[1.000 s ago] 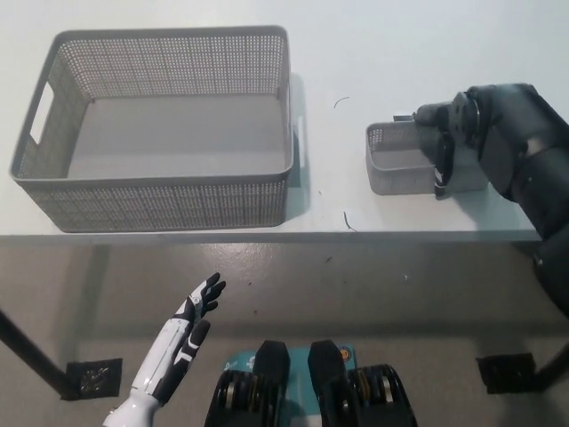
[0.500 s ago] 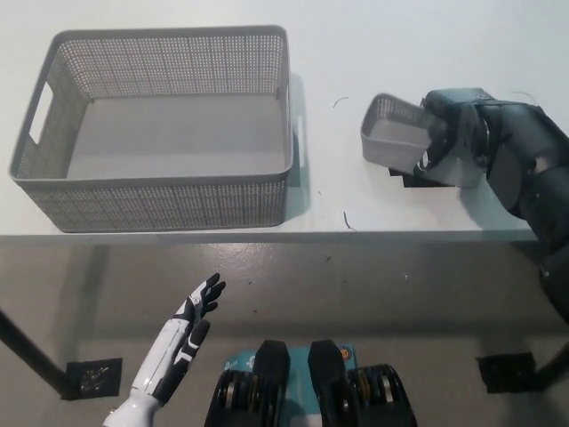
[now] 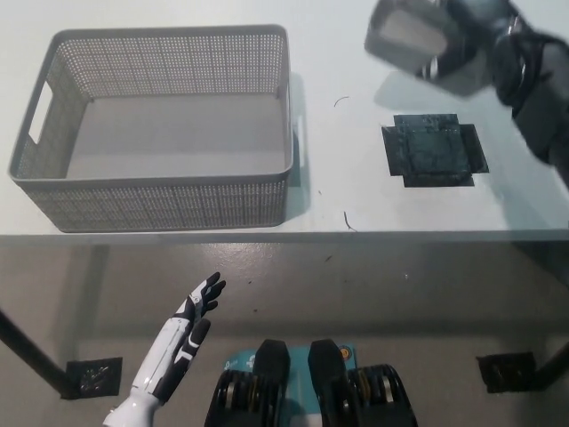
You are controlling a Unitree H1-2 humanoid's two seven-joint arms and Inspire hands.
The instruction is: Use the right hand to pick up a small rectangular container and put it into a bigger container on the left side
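Observation:
My black right hand is shut on the small grey mesh container, which hangs blurred high above the table at the upper right. The big grey mesh basket stands empty on the left part of the white table. A dark cross-shaped tape mark lies bare on the table below the lifted container. My white left hand rests below the table's front edge at the lower left, fingers apart and holding nothing.
A thin dark thread lies near the table's front edge, and another small curl lies right of the basket. Below the edge, floor and a black table foot show.
My right hand has lifted the small container off the table, up and away toward the top of the picture. The dark tape mark where it stood is uncovered. The left hand has not moved.

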